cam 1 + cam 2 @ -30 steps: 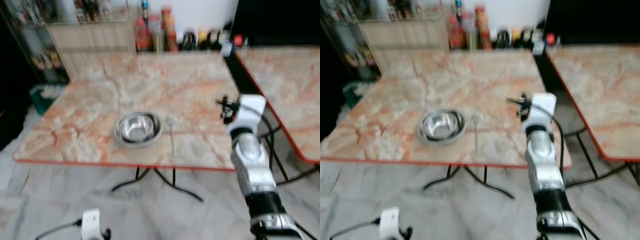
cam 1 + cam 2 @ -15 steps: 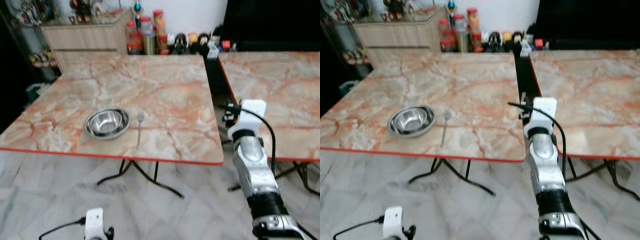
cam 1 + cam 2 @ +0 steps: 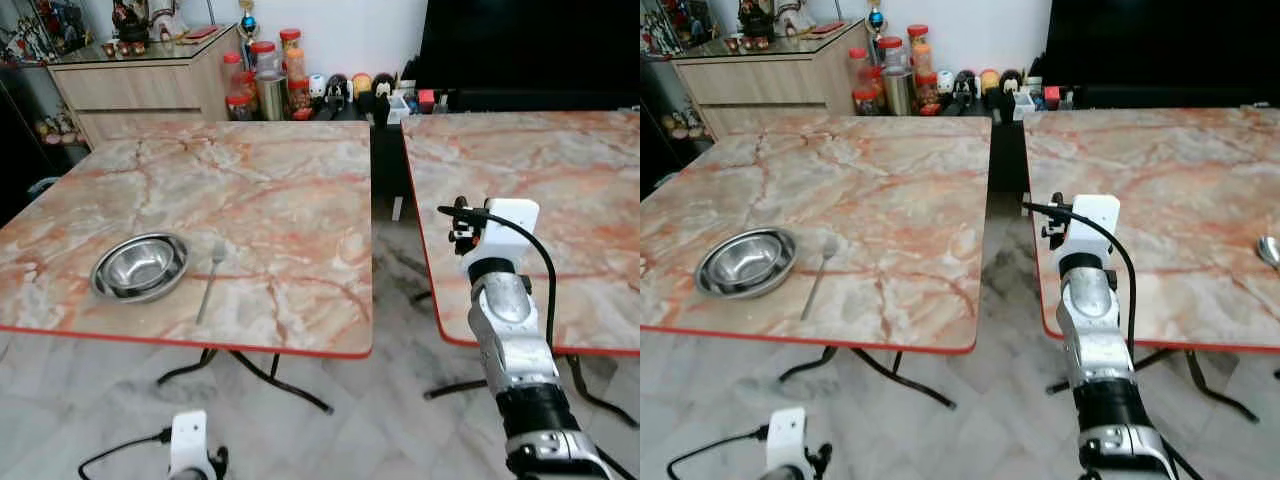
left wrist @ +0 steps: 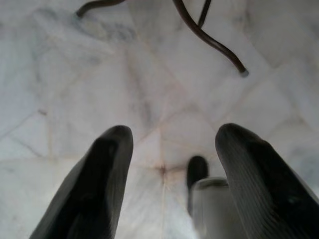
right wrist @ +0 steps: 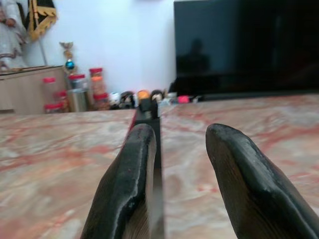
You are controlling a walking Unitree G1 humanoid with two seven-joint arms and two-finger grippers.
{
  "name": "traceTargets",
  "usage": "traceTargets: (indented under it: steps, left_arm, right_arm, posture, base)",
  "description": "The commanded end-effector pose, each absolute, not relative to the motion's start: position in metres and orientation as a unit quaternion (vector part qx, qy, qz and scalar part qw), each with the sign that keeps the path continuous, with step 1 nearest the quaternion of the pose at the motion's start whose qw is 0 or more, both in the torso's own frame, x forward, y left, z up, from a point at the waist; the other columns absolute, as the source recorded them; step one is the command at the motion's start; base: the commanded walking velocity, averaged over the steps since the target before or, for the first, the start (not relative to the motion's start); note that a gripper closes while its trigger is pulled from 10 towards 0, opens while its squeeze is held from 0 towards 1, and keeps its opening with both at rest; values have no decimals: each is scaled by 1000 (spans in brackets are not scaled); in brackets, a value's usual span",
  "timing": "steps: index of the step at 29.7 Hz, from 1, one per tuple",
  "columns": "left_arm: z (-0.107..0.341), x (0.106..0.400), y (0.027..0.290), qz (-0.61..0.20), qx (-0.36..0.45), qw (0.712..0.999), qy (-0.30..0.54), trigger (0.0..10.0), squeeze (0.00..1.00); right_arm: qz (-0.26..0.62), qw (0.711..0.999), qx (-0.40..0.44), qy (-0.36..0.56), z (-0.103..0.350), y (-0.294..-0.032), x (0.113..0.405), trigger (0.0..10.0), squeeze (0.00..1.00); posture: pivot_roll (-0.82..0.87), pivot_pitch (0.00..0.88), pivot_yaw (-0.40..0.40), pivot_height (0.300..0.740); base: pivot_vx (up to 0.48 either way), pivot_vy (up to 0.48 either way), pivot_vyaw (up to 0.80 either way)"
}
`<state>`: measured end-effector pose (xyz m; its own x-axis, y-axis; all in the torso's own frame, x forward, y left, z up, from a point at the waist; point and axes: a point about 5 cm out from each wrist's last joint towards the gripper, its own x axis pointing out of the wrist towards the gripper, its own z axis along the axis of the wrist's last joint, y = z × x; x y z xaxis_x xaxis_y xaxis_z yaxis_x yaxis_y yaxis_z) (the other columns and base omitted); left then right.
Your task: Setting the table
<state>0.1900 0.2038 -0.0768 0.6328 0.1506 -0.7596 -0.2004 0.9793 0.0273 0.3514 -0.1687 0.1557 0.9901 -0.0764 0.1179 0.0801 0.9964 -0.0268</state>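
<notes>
A steel bowl (image 3: 140,265) sits near the front left of the left marble table (image 3: 280,180). A fork (image 3: 208,280) lies just right of the bowl, handle toward the front edge. My right arm (image 3: 500,300) is raised in front of the gap between the two tables, above the tabletops. Its gripper (image 5: 177,137) is open with nothing between the fingers and points along the gap. My left gripper (image 4: 172,137) hangs open low over the marble floor. A small shiny metal item (image 3: 1268,250) lies on the right table (image 3: 560,170), cut off by the picture's edge.
Both tables have red edges and thin black legs (image 3: 250,370). A narrow gap of floor (image 3: 395,260) runs between them. Behind stand a wooden cabinet (image 3: 140,80), several jars (image 3: 265,80) and a dark TV screen (image 3: 530,45).
The camera has swung to the right: bowl and fork sit further left in the picture and the right table has come into view. My right arm stays raised.
</notes>
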Motion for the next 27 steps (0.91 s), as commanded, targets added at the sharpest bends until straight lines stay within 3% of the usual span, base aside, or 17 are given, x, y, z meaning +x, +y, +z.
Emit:
traceTargets:
  steps: [1,6,11,22,27]
  left_arm:
    - [-74,197,201,91,-29,906,412,10000,0]
    - [-71,201,200,90,-30,910,404,10000,0]
    - [-70,204,199,95,-36,911,399,10000,0]
    - [-68,207,200,95,-35,912,397,10000,0]
    - [-68,207,201,97,-36,911,398,10000,0]
  right_arm:
    - [-50,997,-17,-61,160,-175,353,10000,0]
    - [-65,997,-4,-50,160,-180,356,10000,0]
    - [-63,997,-2,-42,155,-180,353,10000,0]
    - [-77,997,-2,-26,147,-178,349,10000,0]
    - [-80,997,-7,-9,137,-181,342,10000,0]
  posture:
    - [-54,0,65,740]
    - [-48,0,64,740]
    - [-42,0,61,740]
    - [-46,0,71,740]
    - [-48,0,72,740]
  base:
    - [326,-349,0]
    - [284,-381,0]
    - [0,-439,-784]
    - [0,-468,0]
    - [0,-58,0]
